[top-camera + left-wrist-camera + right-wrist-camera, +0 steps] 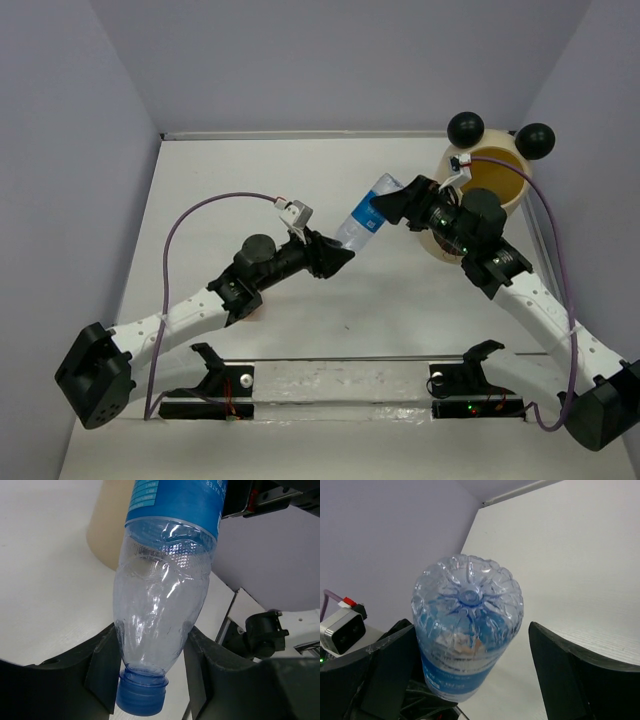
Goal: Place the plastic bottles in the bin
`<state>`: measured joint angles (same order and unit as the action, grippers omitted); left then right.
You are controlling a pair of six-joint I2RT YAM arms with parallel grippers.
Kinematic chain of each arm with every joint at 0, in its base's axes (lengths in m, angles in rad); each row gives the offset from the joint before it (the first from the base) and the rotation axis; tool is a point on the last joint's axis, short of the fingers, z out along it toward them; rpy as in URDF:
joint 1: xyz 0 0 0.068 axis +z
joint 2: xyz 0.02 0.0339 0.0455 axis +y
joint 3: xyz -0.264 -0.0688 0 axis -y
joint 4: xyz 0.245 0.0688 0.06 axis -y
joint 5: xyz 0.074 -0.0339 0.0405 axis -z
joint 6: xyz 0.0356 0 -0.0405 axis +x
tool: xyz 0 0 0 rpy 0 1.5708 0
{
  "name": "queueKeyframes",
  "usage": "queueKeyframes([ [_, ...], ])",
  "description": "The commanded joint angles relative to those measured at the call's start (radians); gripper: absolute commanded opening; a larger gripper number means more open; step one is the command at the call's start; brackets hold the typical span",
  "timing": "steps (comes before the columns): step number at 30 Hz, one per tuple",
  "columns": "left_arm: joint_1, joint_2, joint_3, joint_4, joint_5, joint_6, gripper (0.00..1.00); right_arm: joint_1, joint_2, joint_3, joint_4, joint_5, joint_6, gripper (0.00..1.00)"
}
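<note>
A clear plastic bottle with a blue label and blue cap (363,217) hangs in the air between my two grippers, left of the bin. My left gripper (334,256) is shut on its shoulder just above the cap (141,696), with a finger pressing each side of the bottle (160,605). My right gripper (393,206) is open around the bottle's base (468,645); its right finger (570,675) stands clear of it. The cream-yellow bin (497,172) with two black ball ears (465,127) stands at the far right, behind my right gripper. Its wall shows in the left wrist view (107,525). No other bottles show.
A clear rail with black mounts (340,385) runs along the near edge between the arm bases. Grey walls close the table on the left, back and right. A small orange-pink patch (258,313) shows under my left arm.
</note>
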<state>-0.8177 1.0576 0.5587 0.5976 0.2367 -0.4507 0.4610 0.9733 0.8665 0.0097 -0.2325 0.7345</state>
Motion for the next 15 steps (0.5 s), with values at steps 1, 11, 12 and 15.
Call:
queueKeyframes([
  [1, -0.017, -0.030, 0.003, 0.077, 0.085, -0.005, 0.47, 0.016, -0.005, -0.006, 0.127, -0.041, 0.020, 0.83],
  [11, -0.018, -0.093, 0.018, -0.053, -0.025, 0.004, 0.98, 0.016, -0.130, 0.139, -0.051, 0.234, -0.143, 0.32],
  [12, -0.018, -0.120, 0.033, -0.124, -0.096, 0.003, 0.99, 0.016, -0.155, 0.161, -0.107, 0.336, -0.173, 0.31],
  [15, -0.018, -0.181, 0.075, -0.299, -0.242, -0.009, 0.99, 0.016, -0.212, 0.242, -0.190, 0.543, -0.289, 0.29],
])
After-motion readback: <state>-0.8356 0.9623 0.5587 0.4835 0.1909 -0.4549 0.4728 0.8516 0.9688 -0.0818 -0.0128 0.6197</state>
